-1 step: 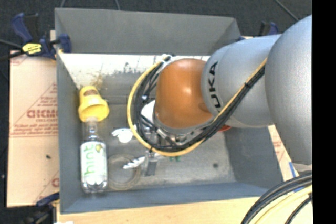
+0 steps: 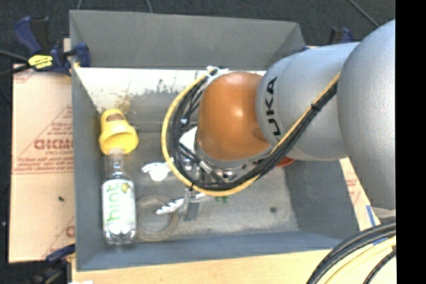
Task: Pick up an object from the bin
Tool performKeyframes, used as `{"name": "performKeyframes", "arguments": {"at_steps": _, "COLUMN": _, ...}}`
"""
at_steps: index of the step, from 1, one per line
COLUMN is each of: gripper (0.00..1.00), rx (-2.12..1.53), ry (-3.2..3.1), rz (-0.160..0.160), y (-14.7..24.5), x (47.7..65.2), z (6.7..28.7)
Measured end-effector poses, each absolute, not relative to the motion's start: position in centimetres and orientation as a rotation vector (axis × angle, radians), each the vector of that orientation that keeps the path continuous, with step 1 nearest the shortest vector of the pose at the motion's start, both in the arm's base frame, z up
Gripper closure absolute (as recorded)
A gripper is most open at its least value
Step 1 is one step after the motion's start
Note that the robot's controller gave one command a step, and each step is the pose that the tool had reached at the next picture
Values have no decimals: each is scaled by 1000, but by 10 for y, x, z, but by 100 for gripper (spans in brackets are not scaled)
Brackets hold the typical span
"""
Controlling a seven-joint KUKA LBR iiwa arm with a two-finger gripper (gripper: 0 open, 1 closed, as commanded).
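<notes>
So the gripper is down near the bin floor, to the right of the bottle, with a small white scrap right at its tip on the bottle side. Whether the scrap is actually being held, or whether the gripper is open or closed, can't be made out, because the arm's orange cover and cables sit over most of it. The scrap lies on the edge of a clear roundish thing, which is just right of the bottle's lower half. The bottle is clear with green "hint" lettering, lying along the bin's left wall. A yellow cup touches its top end. Another white bit sits right of the bottle's neck.
</notes>
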State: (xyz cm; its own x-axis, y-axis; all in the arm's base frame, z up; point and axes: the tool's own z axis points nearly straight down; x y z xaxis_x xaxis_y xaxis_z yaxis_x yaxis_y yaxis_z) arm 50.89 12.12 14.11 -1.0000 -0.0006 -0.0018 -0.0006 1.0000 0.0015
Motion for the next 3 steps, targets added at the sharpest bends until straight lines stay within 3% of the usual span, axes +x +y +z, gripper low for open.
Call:
{"name": "performKeyframes", "arguments": {"at_steps": 1, "gripper": 0, "rx": -193, "ry": 3137, "rz": -1, "y": 63, "x": 541, "z": 69}}
{"name": "performKeyframes", "arguments": {"at_steps": 3, "gripper": 0, "rx": -182, "ry": 3135, "rz": 1, "y": 62, "x": 542, "z": 70}}
